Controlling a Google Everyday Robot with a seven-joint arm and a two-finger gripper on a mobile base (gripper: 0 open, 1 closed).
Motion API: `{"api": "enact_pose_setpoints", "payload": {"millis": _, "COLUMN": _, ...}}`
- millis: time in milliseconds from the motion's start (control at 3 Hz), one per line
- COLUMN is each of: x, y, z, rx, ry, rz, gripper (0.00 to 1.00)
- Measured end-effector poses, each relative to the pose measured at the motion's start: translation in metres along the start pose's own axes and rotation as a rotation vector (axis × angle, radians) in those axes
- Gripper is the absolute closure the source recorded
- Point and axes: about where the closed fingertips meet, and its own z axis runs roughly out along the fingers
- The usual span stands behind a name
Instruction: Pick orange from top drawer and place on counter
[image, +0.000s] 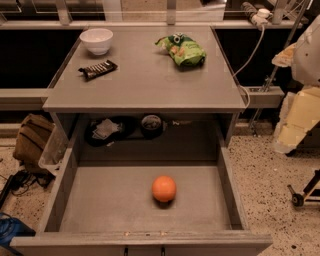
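Note:
The orange (164, 188) lies on the bare grey floor of the open top drawer (100, 200), a little right of its middle. The drawer is pulled out towards the camera. Above it, the grey counter (145, 80) has a thick front edge. My gripper is in view. A white and cream part of my arm (302, 95) shows at the right edge, well away from the orange.
On the counter stand a white bowl (97, 40) at the back left, a dark snack bar (97, 69) and a green chip bag (184, 50). A dark recess (130, 127) under the counter holds clutter. A brown bag (32, 140) lies on the floor at left.

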Motion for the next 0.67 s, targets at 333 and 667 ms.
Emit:
{"api": "enact_pose_setpoints", "payload": {"millis": 333, "x": 0.000, "y": 0.000, "z": 0.000, "rx": 0.000, "ry": 0.000, "rz": 0.000, "gripper": 0.00}}
{"api": "enact_pose_setpoints", "payload": {"millis": 667, "x": -0.010, "y": 0.009, "z": 0.025, "rx": -0.015, "ry": -0.061, "rz": 0.020, "gripper": 0.00}}
